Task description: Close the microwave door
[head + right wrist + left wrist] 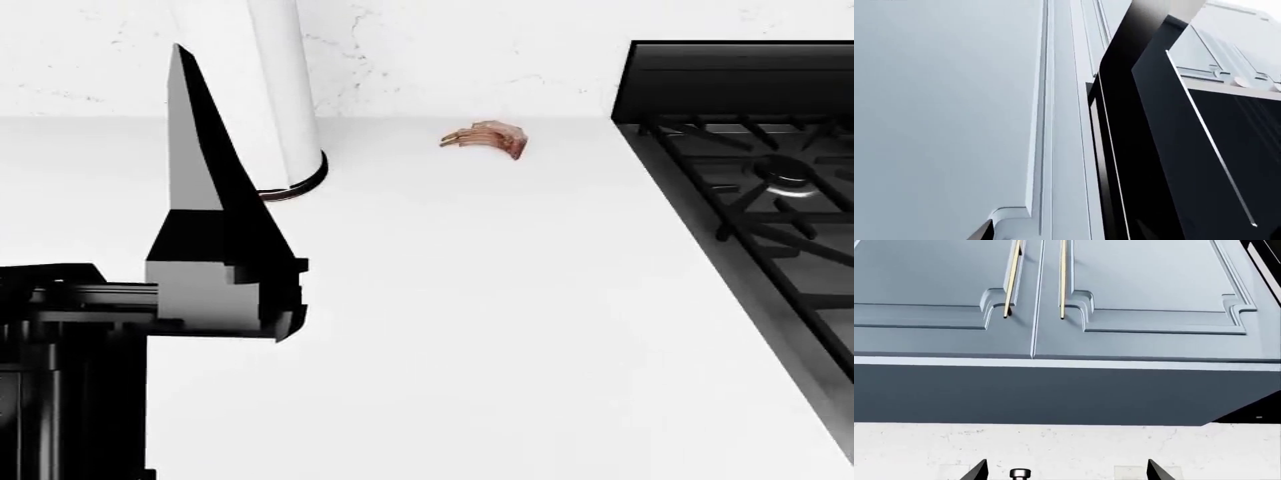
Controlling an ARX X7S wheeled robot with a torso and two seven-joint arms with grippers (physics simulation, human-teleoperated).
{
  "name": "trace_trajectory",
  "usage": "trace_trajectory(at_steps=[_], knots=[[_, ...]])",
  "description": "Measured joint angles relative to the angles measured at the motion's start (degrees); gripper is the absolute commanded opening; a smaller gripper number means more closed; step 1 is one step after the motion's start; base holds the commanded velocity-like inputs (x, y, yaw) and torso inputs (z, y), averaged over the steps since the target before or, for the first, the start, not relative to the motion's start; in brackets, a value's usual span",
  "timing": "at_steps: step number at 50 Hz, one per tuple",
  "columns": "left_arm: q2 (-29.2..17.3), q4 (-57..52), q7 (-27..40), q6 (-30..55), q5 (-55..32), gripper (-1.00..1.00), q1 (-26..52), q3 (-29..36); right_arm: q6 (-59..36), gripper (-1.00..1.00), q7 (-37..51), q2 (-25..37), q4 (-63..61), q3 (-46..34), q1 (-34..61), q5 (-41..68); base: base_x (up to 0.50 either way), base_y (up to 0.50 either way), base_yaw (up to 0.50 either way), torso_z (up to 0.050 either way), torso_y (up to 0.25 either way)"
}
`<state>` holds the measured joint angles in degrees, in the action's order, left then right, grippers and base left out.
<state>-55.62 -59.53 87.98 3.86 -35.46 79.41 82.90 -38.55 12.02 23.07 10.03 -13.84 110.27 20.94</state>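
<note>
The microwave door [1187,150] is a black panel with a thin pale handle line, and it stands swung out from the black microwave body [1111,165] in the right wrist view. My right gripper [1062,232] is open, pointing at the seam between the blue-grey cabinet panel [947,115] and the microwave's edge. Only its fingertips [984,231] show, and nothing sits between them. My left gripper [1067,472] is open and empty, facing the wall under the upper cabinets. The head view shows my raised left arm [214,250] but not the microwave.
Blue-grey upper cabinet doors [1147,295] with gold bar handles [1063,280] hang above the white marble wall [1067,445]. On the white counter [507,330] lies a piece of meat [487,140]. A black stove [761,190] borders the counter's right side.
</note>
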Motion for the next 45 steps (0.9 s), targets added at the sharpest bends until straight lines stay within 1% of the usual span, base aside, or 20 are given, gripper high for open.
trace_trajectory(at_steps=[19,45], knots=[[0.2,0.3,-0.2,0.0,0.2,1.00,-0.3,0.0,2.8,1.00,-1.4,0.7,5.2,-1.6,2.6,-2.1,0.00,0.00,0.00,0.000,0.000],[0.6,0.2,-0.3,0.5,0.4,1.00,-0.9,-0.4,7.1,1.00,-2.9,2.5,11.2,-2.4,2.2,-4.0,0.00,0.00,0.00,0.000,0.000]])
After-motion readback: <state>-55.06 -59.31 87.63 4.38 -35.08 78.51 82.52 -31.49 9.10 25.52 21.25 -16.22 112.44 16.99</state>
